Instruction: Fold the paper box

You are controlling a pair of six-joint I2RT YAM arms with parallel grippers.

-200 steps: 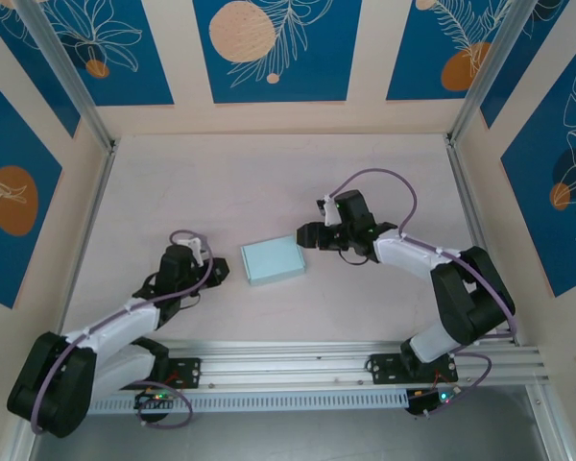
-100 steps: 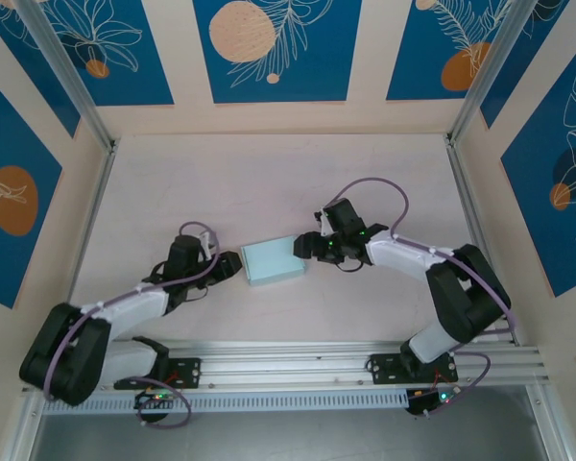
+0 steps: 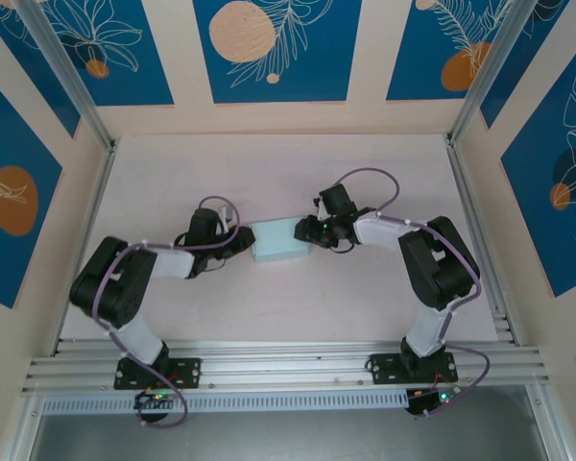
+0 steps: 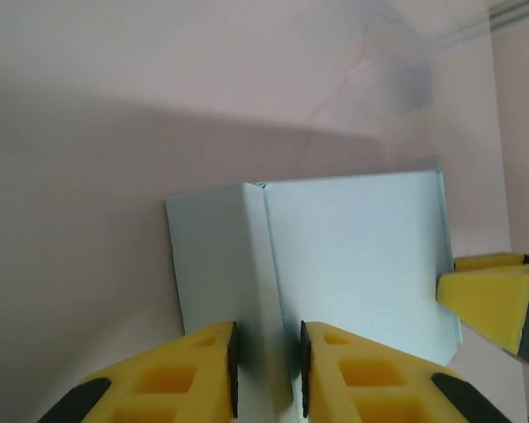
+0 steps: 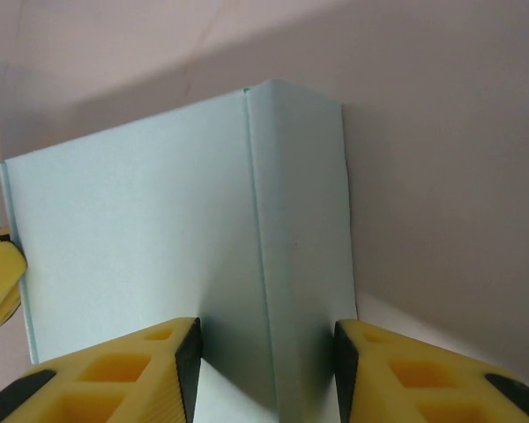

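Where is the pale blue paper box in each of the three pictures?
Top external: the paper box lies at the middle of the table.
Left wrist: the paper box spans the centre and right, lower half.
Right wrist: the paper box spans the centre and left.
Shared landmark: the pale pink table.

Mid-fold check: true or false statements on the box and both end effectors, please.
1. The paper box sits between the two end effectors. True.
2. The paper box is a flat sheet. False: it is folded up into a small rectangular box.
3. The left end effector straddles a folded edge of the box. True.
4. The right end effector is nowhere near the box. False: it is at the box's right end, fingers either side of an edge.
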